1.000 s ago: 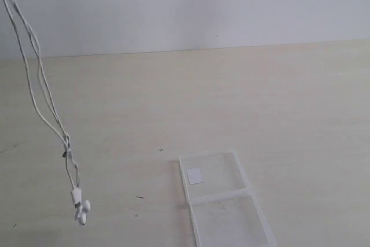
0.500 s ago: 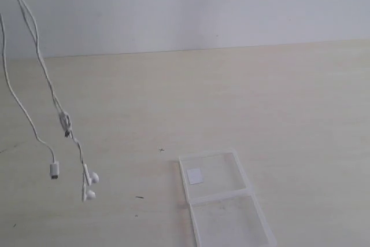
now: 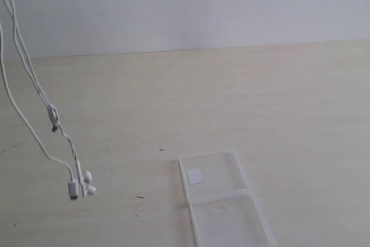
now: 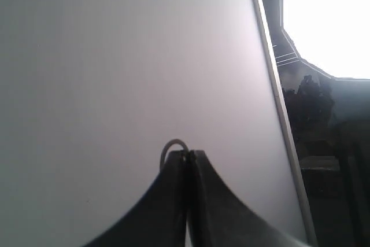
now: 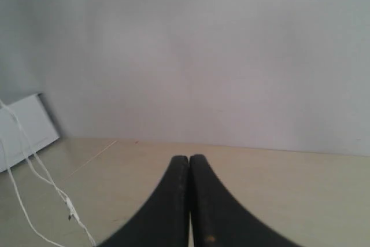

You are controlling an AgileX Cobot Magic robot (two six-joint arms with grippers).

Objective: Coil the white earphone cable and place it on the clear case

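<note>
The white earphone cable (image 3: 23, 65) hangs from beyond the top left of the exterior view, above the table. Its inline remote (image 3: 53, 114) sits mid-strand. The two earbuds (image 3: 88, 181) and the plug (image 3: 72, 190) dangle together at the bottom, left of the clear case (image 3: 219, 196). The case lies open and flat at the front centre, a white sticker (image 3: 195, 176) on its far half. My left gripper (image 4: 189, 153) is shut on the cable, a small loop (image 4: 172, 145) poking out at its tips. My right gripper (image 5: 189, 157) is shut with nothing in it; the cable (image 5: 32, 169) hangs off to its side. Neither gripper shows in the exterior view.
The light wooden table (image 3: 260, 102) runs back to a plain white wall (image 3: 202, 4). In the right wrist view a white box (image 5: 23, 131) stands at the table's edge, beyond the hanging strands.
The hanging cable has risen and swung. The inline remote sits higher, and the plug end has swung over beside the earbuds. The case has not moved.
</note>
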